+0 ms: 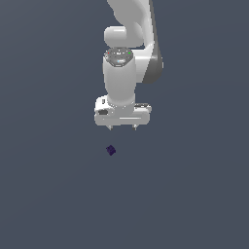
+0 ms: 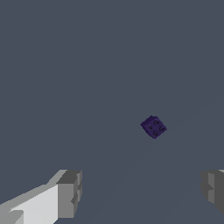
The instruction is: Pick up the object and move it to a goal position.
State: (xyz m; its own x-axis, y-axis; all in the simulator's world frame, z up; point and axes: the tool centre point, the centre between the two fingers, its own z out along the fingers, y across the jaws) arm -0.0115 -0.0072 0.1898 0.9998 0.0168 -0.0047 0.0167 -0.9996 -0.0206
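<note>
With its fingers spread wide and empty, the tool (image 1: 123,127) should centre over the cube (image 1: 111,150), turn to match its skewed faces, then descend.

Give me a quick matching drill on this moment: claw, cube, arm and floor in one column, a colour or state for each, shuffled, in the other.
Things:
1. claw
2. cube
3. arm
4. floor

States:
A. plain grey-blue
B. open, holding nothing
C. white with grey parts, coming down from the top of the exterior view
D. dark purple, lying apart from the fingers

Pairs: 1-B, 2-D, 3-C, 4-A
</note>
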